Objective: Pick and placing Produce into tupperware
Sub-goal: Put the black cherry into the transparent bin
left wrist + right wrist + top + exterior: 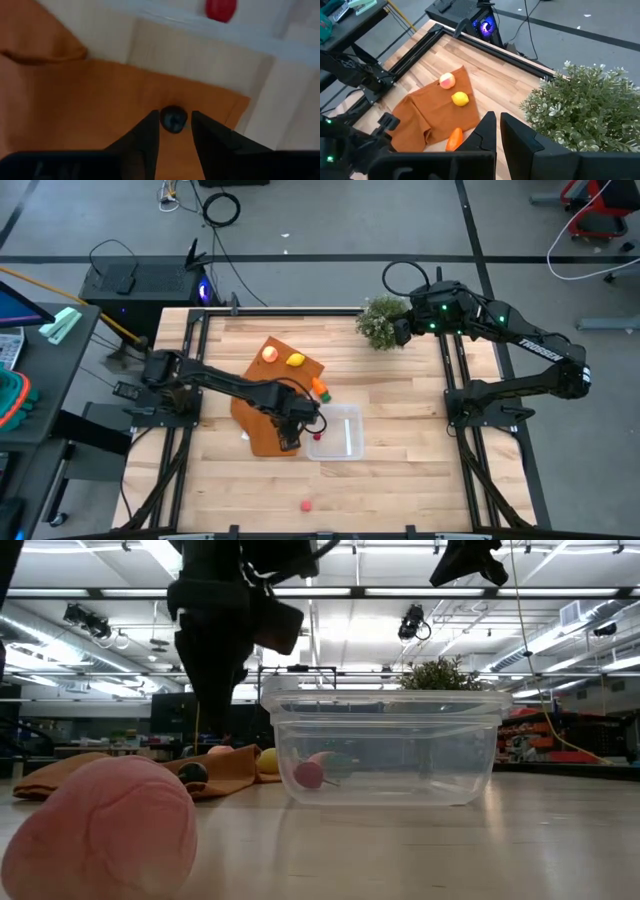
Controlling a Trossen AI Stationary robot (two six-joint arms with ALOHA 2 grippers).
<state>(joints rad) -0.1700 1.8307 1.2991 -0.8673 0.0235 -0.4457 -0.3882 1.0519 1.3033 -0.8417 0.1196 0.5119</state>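
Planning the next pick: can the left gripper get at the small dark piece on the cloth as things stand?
Probably yes. The left gripper hangs right over the small dark piece, fingers apart on either side of it, with only bare orange cloth around it and nothing between.

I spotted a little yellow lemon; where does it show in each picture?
High view: lemon on the orange-brown cloth, upper centre.
Low view: lemon just left of the tupperware, low and partly hidden.
Left wrist view: not in it.
Right wrist view: lemon centre-left, on the cloth.
Shared landmark: the cloth.
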